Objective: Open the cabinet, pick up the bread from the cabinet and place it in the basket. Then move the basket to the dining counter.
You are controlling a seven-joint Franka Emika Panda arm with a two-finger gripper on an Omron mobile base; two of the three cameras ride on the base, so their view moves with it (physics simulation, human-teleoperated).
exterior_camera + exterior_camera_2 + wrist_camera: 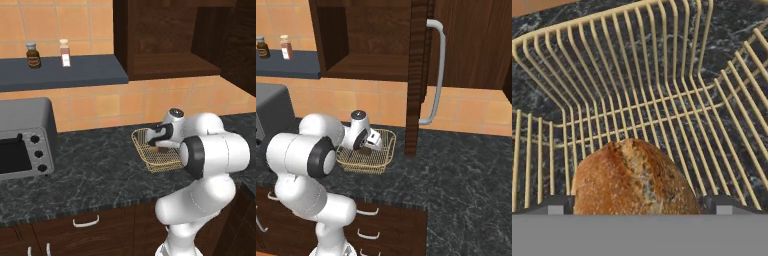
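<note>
Brown bread [632, 177] between fingertips [554, 205]; long axis unclear | over basket [662, 75]

You see a golden-tan wire basket [662, 75] with a brown, speckled-crust bread [632, 180] in it, sitting on a black counter [100, 170] veined with grey marbling. Your cabinet [471, 45] is dark brown wood with a silver bar handle [438, 75], and the wall behind is orange tile [100, 107]. To your left stands a grey toaster oven [25, 142] with black knobs, under a dark blue-grey shelf [75, 72].
</note>
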